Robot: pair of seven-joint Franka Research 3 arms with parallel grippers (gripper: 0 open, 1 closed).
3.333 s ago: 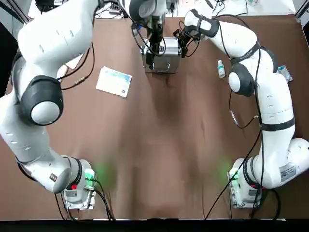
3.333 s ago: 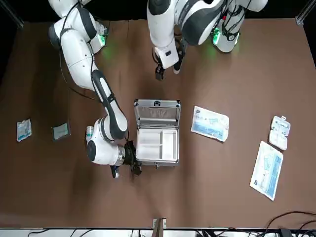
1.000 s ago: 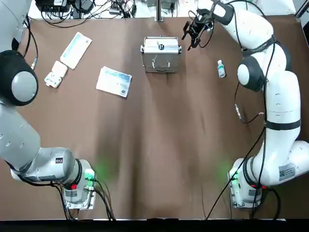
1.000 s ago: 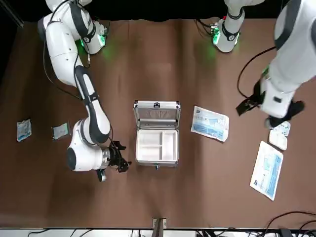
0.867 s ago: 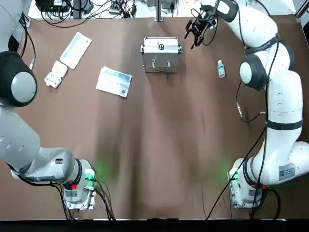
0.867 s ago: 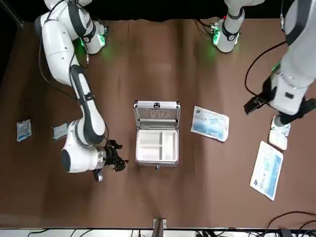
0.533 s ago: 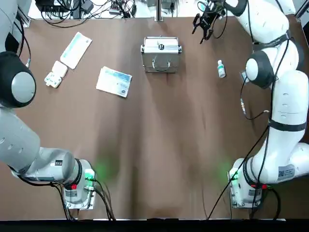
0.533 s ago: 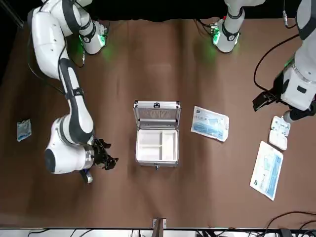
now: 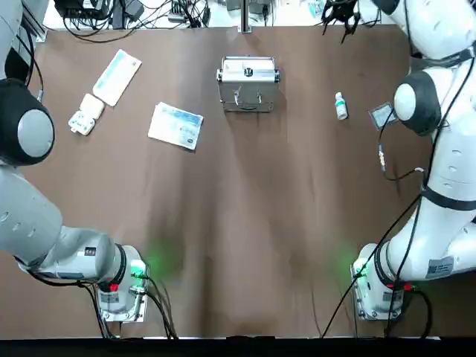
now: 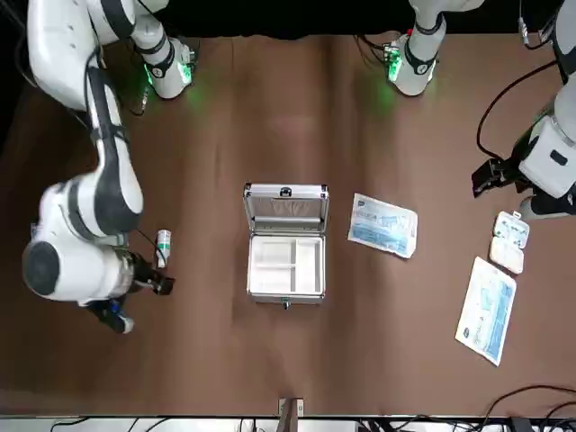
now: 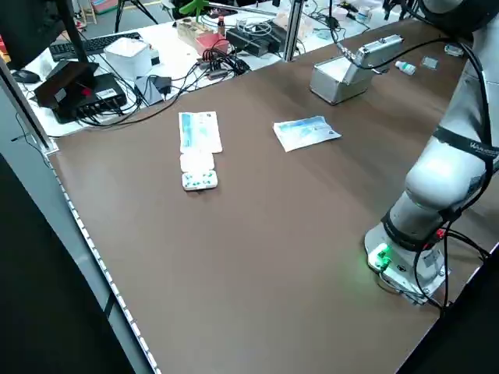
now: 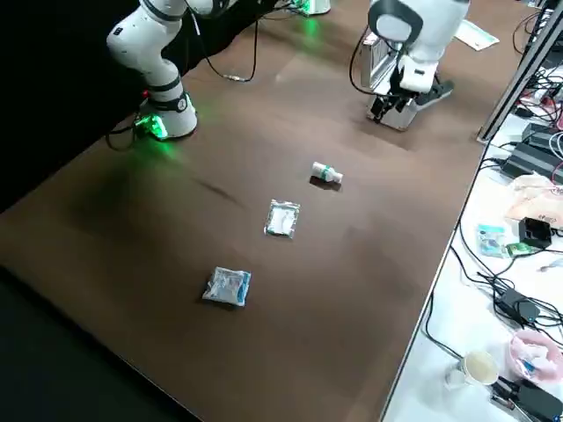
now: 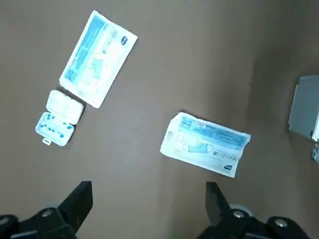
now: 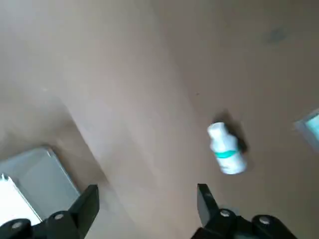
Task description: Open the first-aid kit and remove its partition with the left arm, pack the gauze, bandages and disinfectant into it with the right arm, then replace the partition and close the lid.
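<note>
Standing open at the middle of the front view, the first-aid kit (image 10: 286, 241) has its lid (image 10: 286, 207) tipped up and the partition (image 10: 286, 265) seated inside (a divided white tray). The disinfectant (image 10: 163, 243) lies left of it on the tabletop (image 10: 297, 126). The right hand (image 14: 144, 199), fingers spread wide and empty, hangs above that bottle; the left hand (image 13: 147, 199), equally wide, hovers over the blue-printed packet (image 13: 205, 144)

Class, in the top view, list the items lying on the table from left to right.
Small white pill box, long blue-printed packet, mask packet, first-aid kit, disinfectant, small square packet.
</note>
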